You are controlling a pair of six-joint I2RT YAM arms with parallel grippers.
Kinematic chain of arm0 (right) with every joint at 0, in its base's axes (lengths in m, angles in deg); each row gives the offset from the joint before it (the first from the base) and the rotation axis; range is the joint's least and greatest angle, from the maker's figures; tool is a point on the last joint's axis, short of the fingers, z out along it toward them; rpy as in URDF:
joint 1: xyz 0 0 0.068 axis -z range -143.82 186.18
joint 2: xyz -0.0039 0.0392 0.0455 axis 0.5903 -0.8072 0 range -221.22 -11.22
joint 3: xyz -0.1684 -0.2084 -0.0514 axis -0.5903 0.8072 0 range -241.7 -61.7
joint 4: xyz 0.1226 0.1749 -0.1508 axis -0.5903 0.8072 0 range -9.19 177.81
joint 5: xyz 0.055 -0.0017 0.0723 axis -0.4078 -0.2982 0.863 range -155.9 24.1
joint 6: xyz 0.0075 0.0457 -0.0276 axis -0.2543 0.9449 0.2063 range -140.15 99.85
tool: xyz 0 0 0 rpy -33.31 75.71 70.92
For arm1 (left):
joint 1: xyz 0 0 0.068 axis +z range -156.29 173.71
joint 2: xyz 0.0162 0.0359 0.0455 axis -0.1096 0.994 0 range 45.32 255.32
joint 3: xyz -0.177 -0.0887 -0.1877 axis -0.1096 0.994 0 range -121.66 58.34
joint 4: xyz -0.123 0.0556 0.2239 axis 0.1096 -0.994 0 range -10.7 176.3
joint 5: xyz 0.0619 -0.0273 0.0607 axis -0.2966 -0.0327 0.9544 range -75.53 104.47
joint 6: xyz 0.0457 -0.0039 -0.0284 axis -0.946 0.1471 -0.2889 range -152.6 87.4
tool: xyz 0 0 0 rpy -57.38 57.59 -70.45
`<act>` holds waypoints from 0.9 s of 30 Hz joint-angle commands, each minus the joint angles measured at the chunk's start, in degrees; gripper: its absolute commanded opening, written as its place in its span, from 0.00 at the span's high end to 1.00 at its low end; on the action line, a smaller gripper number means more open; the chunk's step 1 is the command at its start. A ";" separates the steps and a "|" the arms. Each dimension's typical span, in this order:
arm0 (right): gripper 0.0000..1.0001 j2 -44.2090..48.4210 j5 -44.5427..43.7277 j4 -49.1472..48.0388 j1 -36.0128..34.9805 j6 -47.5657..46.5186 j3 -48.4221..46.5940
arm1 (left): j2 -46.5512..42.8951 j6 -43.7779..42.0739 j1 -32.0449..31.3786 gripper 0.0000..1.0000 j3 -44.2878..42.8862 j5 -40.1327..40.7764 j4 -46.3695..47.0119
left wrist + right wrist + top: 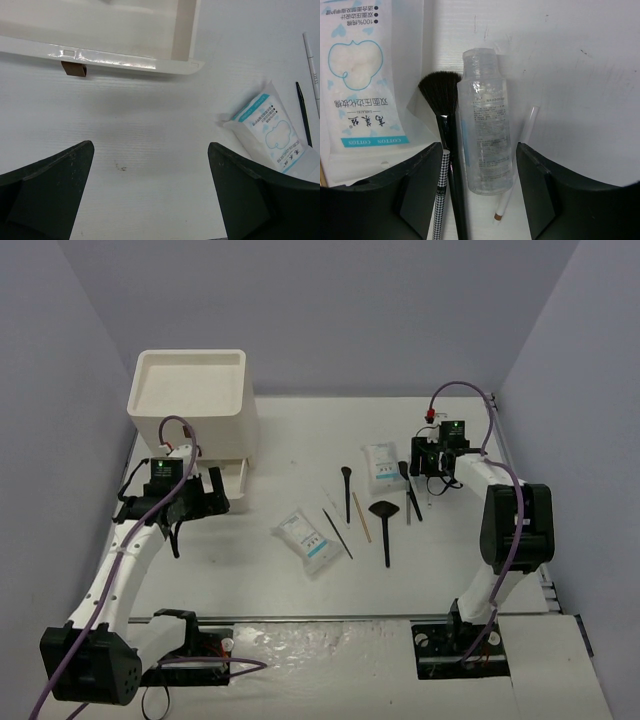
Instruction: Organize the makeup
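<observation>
Best lowered straight and centred on the clear tube [485, 135] lying on the bench [580, 75] at its right side, then closed on it alone, without pinching the black brush [440, 90] or white pencil [529, 127] just beside. At the right claw [480, 195]: half open and closing, astride the tube, holding nothing. At the left claw [150, 195]: released and empty, near the open drawer [100, 55] and a white packet [272, 135].

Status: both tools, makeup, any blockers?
Left tool open, empty, near white plastic box's open drawer. Right tool half open and closing, straddling small clear plastic bottle and black-bristled brush. Nothing grasped, nothing blocking.
</observation>
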 commanded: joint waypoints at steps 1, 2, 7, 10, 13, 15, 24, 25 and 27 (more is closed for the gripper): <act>0.44 -2.14 0.33 -3.32 -0.08 -1.17 -2.51 | -0.82 -0.58 0.45 0.03 -2.46 1.52 1.75; 0.44 -2.60 0.21 -3.49 -0.09 -1.29 -2.51 | -0.91 -0.58 0.45 0.03 -2.30 1.58 1.79; 0.55 -3.59 -0.01 -4.15 -0.17 -1.45 -2.68 | -0.17 -0.41 0.53 0.03 -2.47 1.60 1.46; 0.64 -3.49 -0.65 -4.40 -0.34 -1.73 -2.69 | -0.05 -0.31 0.54 0.03 -2.57 1.55 1.47; 0.84 -2.57 -1.13 -4.40 -0.43 -1.93 -2.65 | -0.13 -0.36 0.50 0.03 -2.39 1.27 1.80; 0.95 -0.84 -1.50 -4.38 -0.91 -2.08 -2.54 | -0.17 -0.18 0.42 0.03 -2.34 0.69 2.17; 1.00 16.65 -1.27 -6.19 -12.25 -0.40 0.47 | -3.99 11.08 -1.48 0.03 -4.85 -8.94 8.89; 1.00 18.48 -0.34 -7.24 -13.69 1.58 1.28 | -4.72 13.31 -2.25 0.03 -4.69 -9.97 11.29; 1.00 21.66 0.75 -9.88 -16.55 3.90 2.96 | -5.58 15.94 -3.74 0.03 -4.43 -11.16 15.57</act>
